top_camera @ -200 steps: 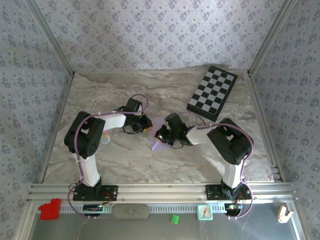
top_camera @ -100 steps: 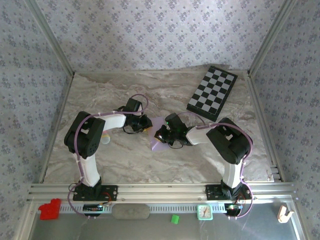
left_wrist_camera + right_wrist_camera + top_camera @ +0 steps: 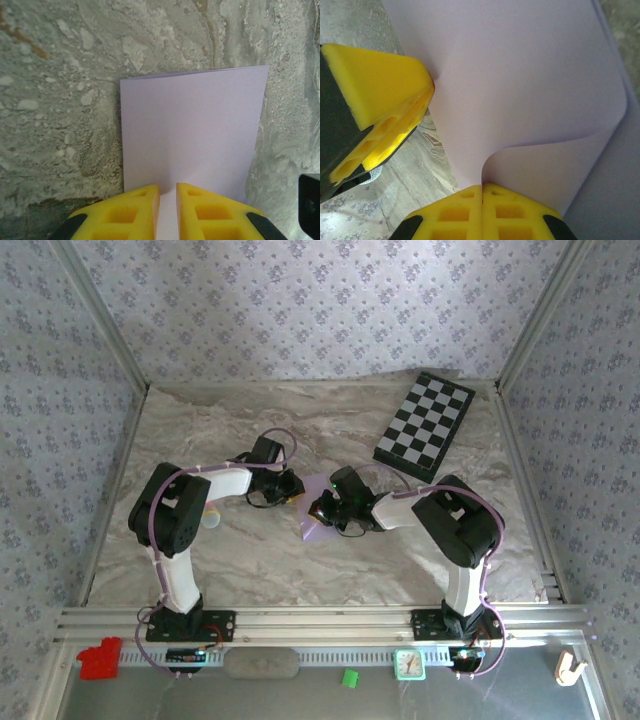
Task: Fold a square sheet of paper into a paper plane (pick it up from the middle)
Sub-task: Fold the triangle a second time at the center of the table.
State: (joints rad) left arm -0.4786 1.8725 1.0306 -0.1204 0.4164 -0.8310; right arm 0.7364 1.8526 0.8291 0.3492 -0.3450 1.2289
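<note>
- The left gripper is nearly closed. Only a narrow slot separates its two yellow fingers.
- The sheet of paper runs on beneath the fingers and shows through that slot; the fingers do not clamp it.
- In the left wrist view the sheet lies flat on the marble-patterned table. It appears as an upright rectangle, and a second layer shows just along its far edge.
- The right gripper is fully closed, fingertip against fingertip.
- In the right wrist view a layer of the sheet curls up and over in a smooth bend, and this bend ends at the seam between the fingertips, pinched there.
- The same view shows one yellow finger of the left gripper pressing the sheet's edge from the upper left.
- In the top view the sheet sits near the middle of the table, between the two grippers. Both arms reach inward to it.
- The black-and-white chequered board lies at the far right of the table, well apart from the sheet.
</note>
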